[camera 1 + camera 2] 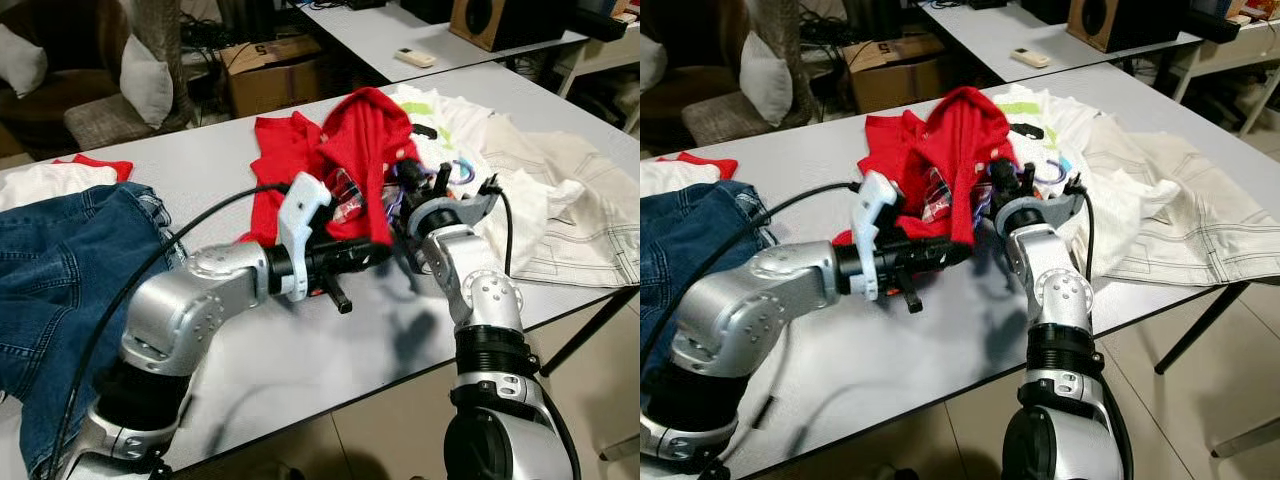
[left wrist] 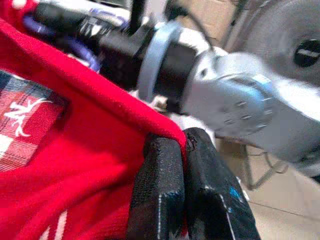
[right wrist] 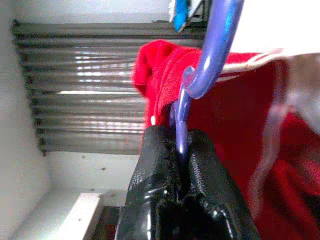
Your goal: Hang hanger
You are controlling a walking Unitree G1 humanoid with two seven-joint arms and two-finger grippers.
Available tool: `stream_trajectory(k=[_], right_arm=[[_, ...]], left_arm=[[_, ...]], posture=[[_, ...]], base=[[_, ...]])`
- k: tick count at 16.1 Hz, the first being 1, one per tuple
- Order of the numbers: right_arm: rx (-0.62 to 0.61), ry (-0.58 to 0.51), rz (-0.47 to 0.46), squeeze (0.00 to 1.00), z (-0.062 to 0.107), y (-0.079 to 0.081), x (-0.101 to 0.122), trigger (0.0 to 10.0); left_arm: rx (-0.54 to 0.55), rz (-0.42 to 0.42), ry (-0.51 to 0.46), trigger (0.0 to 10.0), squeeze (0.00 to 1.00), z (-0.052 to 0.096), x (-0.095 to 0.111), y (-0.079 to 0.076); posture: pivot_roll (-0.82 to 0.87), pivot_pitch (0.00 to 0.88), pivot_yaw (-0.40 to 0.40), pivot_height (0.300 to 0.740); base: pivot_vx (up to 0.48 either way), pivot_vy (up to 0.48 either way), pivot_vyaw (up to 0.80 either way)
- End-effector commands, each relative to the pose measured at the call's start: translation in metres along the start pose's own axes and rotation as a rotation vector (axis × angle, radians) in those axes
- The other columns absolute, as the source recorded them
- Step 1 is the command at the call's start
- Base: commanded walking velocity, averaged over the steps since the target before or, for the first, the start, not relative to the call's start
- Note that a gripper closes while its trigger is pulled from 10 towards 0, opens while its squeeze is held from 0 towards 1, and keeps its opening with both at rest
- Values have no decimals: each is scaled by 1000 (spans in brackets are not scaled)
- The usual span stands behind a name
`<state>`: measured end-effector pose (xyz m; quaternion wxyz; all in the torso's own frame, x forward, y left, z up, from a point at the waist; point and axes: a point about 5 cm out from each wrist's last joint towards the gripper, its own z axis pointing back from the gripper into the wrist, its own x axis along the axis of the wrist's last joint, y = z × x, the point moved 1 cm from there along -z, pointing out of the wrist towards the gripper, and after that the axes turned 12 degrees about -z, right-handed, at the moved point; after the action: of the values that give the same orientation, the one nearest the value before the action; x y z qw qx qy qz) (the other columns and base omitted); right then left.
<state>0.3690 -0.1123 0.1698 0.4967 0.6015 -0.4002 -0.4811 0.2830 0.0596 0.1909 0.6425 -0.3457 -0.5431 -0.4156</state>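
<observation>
We had the red shirt (image 1: 355, 150) bunched on the grey table (image 1: 330, 350) between both arms. Our left gripper (image 2: 182, 187) was clenched on a fold of the shirt's red cloth, and our right gripper (image 3: 182, 160) was pinched tight on the stem of the purple hanger (image 3: 210, 60), just beside the shirt and partly under it.

We judged the main risk to be the thin hanger stem twisting or slipping between the right fingers, since the hold was narrow and the shirt's weight would pull on it. The cloth could also slide free of the left fingers, as they held only a small edge. The hook might snag in the shirt's folds.

Around the shirt lay clutter: white garments (image 1: 540, 200) just beside it on the robot's right, blue jeans (image 1: 60, 270) well apart on its left. The left arm's black cable (image 1: 150, 260) ran near the shirt and could catch.
</observation>
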Motion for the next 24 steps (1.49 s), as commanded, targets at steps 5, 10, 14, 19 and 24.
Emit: stream_trajectory(k=[5,10,14,19,24], right_arm=[[168,111,-148,0,-10,38,-45,10000],[157,33,-284,0,-16,34,-27,10000],[127,48,-228,0,-24,30,-33,10000],[-3,30,-73,0,-29,6,-38,10000],[-11,-39,-77,0,-30,5,-16,10000]], left_arm=[[119,-21,23,0,0,18,2,21],[177,49,4,0,0,39,3,34],[36,144,-53,0,0,37,12,17],[-26,139,-79,0,0,34,30,8],[33,86,67,0,0,52,14,16]], posture=[[14,0,54,740],[42,0,42,740],[63,0,35,740],[82,0,47,740],[92,0,49,740]], base=[[0,0,0],[0,0,0],[0,0,0],[0,0,0],[0,0,0]])
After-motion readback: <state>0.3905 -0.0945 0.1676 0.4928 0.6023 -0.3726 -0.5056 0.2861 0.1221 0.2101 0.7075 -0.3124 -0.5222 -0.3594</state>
